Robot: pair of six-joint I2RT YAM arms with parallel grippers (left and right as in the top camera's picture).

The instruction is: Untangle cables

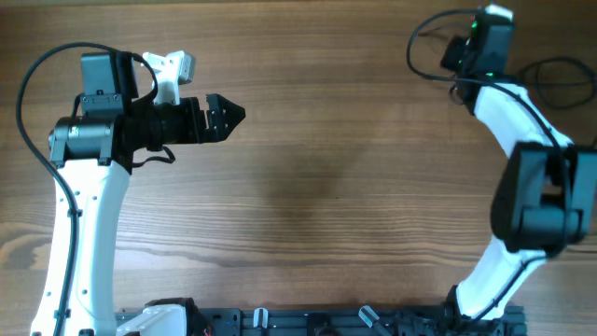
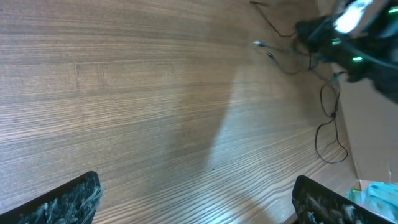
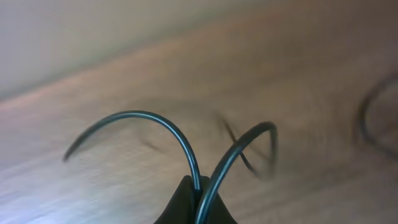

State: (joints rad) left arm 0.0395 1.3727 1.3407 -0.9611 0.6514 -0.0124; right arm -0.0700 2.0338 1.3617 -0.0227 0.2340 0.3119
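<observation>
The wooden table [image 1: 326, 187] lay bare across its whole middle, leaving open room between the two arms. The left gripper [image 1: 235, 117] hovered over the left part and pointed toward the centre. Its fingers [image 2: 68, 202] were spread wide with nothing between them.

The cables [image 1: 410, 51] lay at the far right corner, well apart from that gripper. They were thin black strands looping over the wood, with small plug ends [image 2: 258, 43] lying toward the centre. One loop [image 2: 323, 118] ran close to the table's right edge.

The right gripper [image 3: 196, 190] was among them at that corner, its fingers pinched together on one strand [image 3: 155, 118], which arched out of the tips in two curves. The table's far edge ran near behind it, with a pale surface beyond.

Along the near edge a black rail [image 1: 326, 322] stood by the arm bases. Past the right edge sat a pale blue-green object [image 2: 376, 190], too blurred to name.
</observation>
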